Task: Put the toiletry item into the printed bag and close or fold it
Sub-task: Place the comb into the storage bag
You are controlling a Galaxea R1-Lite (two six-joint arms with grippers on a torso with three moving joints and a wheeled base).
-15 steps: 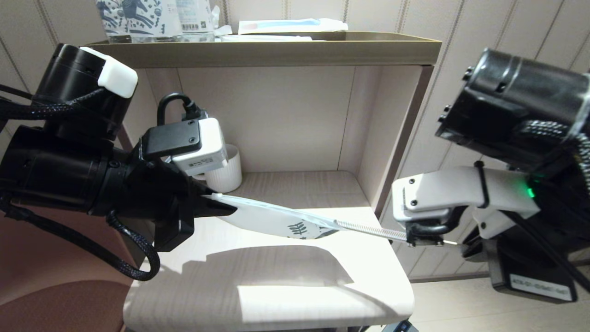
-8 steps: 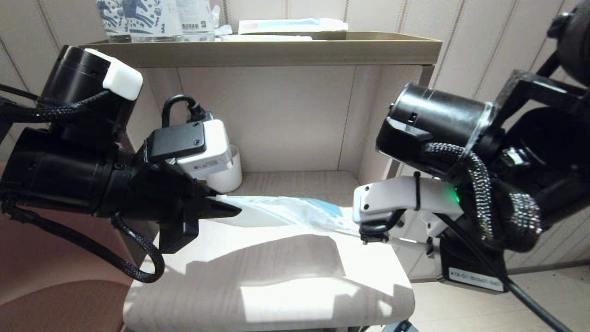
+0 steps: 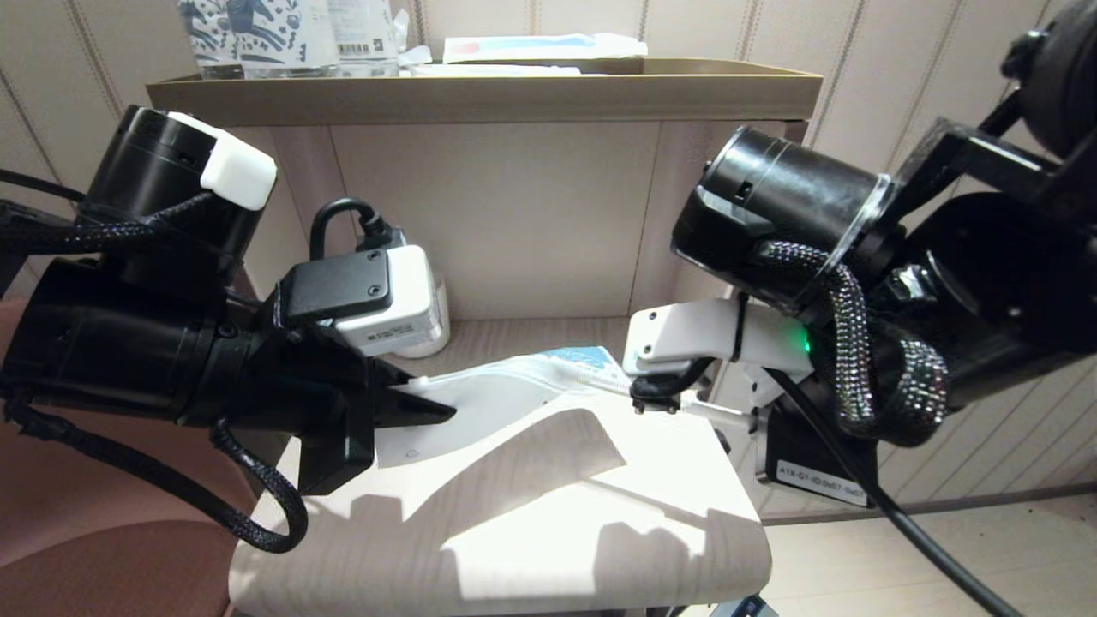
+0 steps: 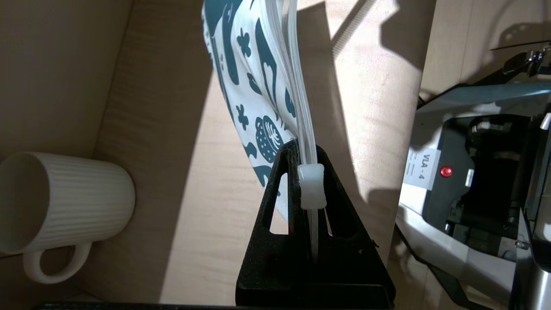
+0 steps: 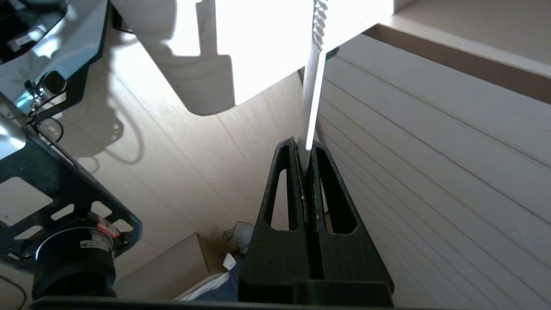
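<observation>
The printed bag (image 3: 493, 398) hangs just above the pale table (image 3: 600, 531), its dark-blue print (image 4: 241, 64) showing in the left wrist view. My left gripper (image 4: 301, 150) is shut on the bag's zip edge, right at the small white slider (image 4: 311, 186); in the head view its tips (image 3: 441, 414) sit at the bag's left end. My right gripper (image 5: 306, 146) is shut on the toiletry item (image 5: 315, 77), a thin white stick with a ridged section (image 3: 591, 380). That ridged end meets the bag's right end; I cannot tell whether it is inside.
A white ribbed mug (image 4: 64, 202) stands at the back left of the shelf recess (image 3: 531, 223). On the shelf top lie a horse-patterned package (image 3: 257, 34) and a flat packet (image 3: 540, 47). A panelled wall (image 5: 430, 150) runs close beside my right gripper.
My right arm has swung left toward the bag, carrying the stick with it. The bag's right end has risen and bunched up, and its print no longer faces the head camera. The left gripper has barely moved.
</observation>
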